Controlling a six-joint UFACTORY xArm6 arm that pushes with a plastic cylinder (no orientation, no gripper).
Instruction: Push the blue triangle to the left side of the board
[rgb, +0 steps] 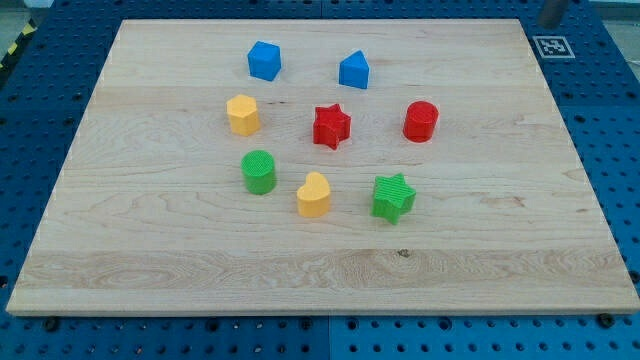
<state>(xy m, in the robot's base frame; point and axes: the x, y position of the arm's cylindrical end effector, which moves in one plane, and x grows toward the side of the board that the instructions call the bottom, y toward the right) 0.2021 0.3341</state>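
The blue triangle (354, 70) stands near the view's top, just right of the board's middle. A blue cube (264, 60) stands to its left. What shows of my rod is a short grey piece at the view's top right edge, and my tip (551, 22) is just past the board's far right corner. It is far to the right of the blue triangle and touches no block.
On the wooden board (320, 270) below the blue blocks stand a yellow hexagon (242, 114), a red star (331, 126) and a red cylinder (421, 121). Lower are a green cylinder (259, 171), a yellow heart (313, 194) and a green star (393, 196). A marker tag (551, 46) lies at the top right.
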